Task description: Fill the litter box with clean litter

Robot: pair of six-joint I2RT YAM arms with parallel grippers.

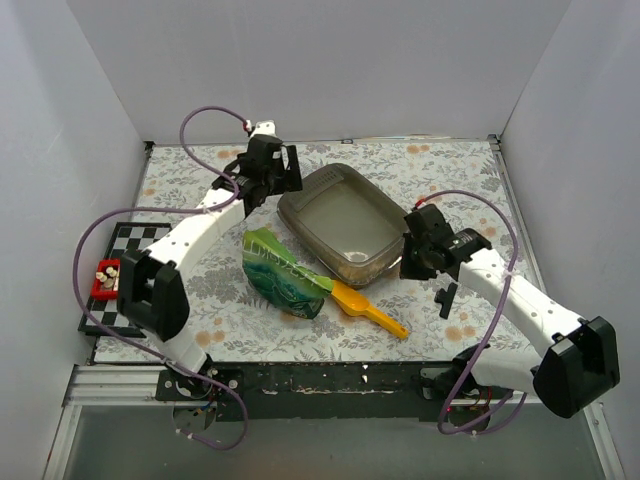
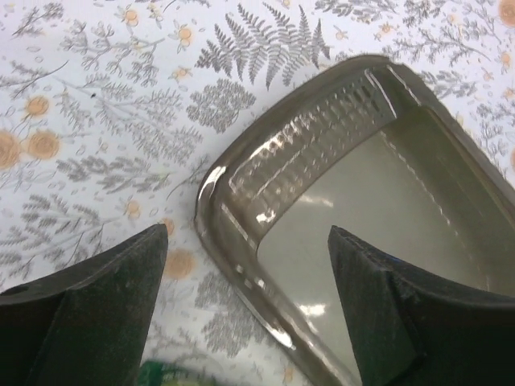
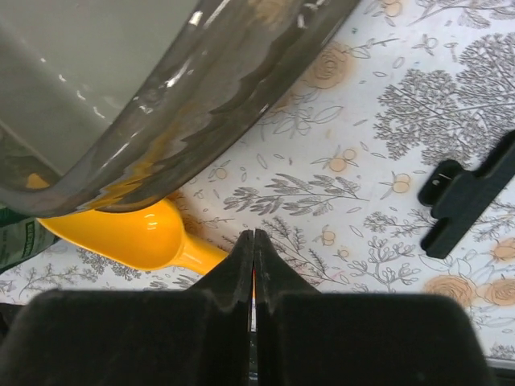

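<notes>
Litter box (image 2: 322, 112) — apparently below left claw (image 2: 247, 235)

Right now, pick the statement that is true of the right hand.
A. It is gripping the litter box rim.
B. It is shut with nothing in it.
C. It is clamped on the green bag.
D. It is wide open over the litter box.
B: in the right wrist view the right hand is pressed shut on itself, with the yellow scoop and the litter box lying ungripped beyond it.

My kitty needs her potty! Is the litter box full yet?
Not full: the litter box shows a bare, smooth floor, no heap inside.
</notes>
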